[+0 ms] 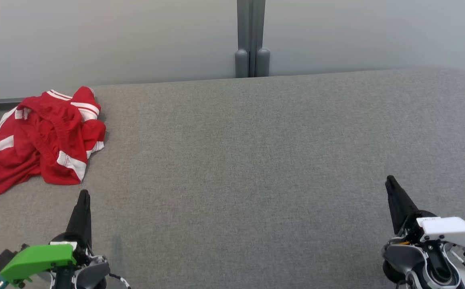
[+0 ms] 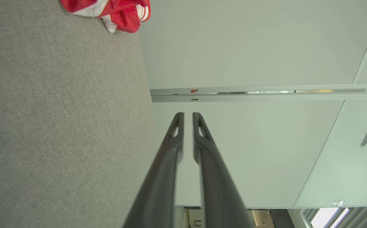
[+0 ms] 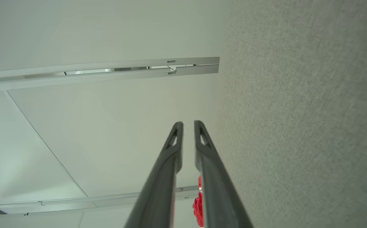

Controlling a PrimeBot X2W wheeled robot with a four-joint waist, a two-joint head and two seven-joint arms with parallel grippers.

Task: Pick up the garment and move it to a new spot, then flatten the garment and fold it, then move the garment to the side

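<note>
A crumpled heap of red-and-white clothes [image 1: 43, 136] lies at the far left of the grey fabric table [image 1: 256, 160], partly hanging over its left edge. I cannot pick the garment out within the heap. My left gripper [image 1: 84, 194] is moving above the table at the lower left, its tips just short of the heap's near edge. In the left wrist view its fingers [image 2: 188, 114] are all but shut, with a thin slit and nothing between them; the heap [image 2: 113, 9] shows at the top. My right gripper [image 1: 390, 180] is moving above the table at the lower right, likewise nearly shut and empty [image 3: 188, 123].
A pale wall runs along the table's far edge, with a grey post [image 1: 251, 40] at its middle. The table's right corner is rounded. Between the two grippers stretches bare grey fabric.
</note>
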